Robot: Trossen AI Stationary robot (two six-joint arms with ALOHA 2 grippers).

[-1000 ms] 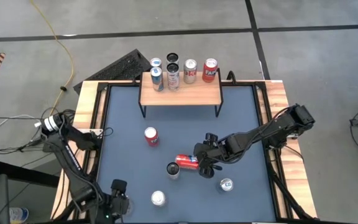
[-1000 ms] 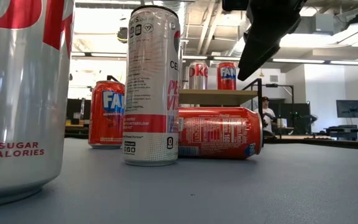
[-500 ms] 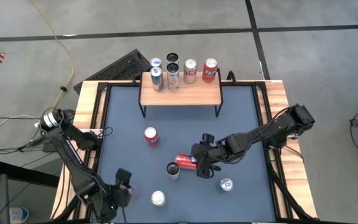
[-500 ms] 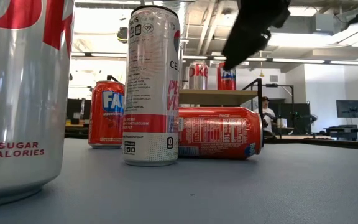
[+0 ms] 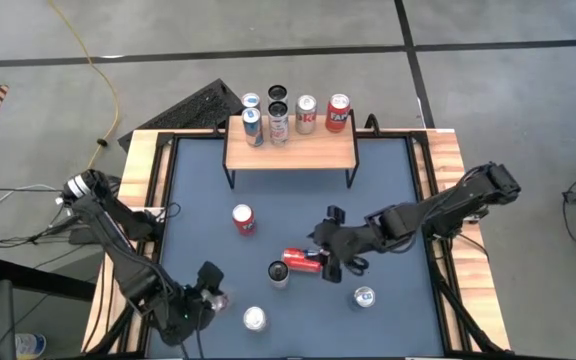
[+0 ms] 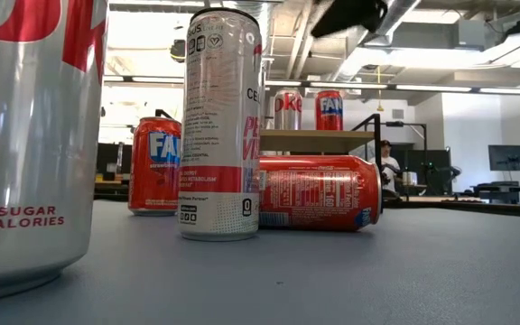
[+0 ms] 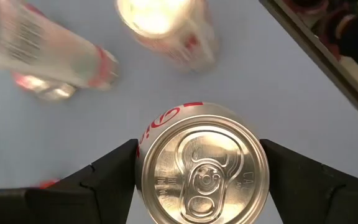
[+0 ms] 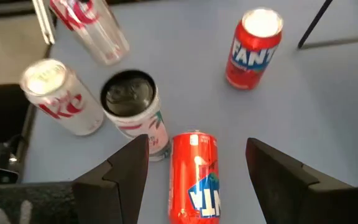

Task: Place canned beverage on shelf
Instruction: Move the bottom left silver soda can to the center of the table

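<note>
A silver can with red lettering sits between the fingers of my left gripper, which is shut on it near the table's near left corner. My right gripper hangs open above a red can lying on its side at mid-table, touching nothing. Beside that can stands a tall white can. The shelf stands at the far edge on thin black legs, with several cans upright along its back. My left gripper pinches the silver can's side wall just below its top rim between its two fingers, one on each side. The fingers slant down from above. The can's top faces up along the fingers, and the can looks tilted.
A red can stands left of mid-table. Two silver cans stand near the front edge. Open blue table surface lies between these cans and the shelf. Black rails border the blue table surface.
My left gripper has moved from the near edge toward the table's middle, rising and rolling as it went. My right gripper has risen straight above the lying red can and tipped less steeply; in the low view it has nearly left the top of the picture.
</note>
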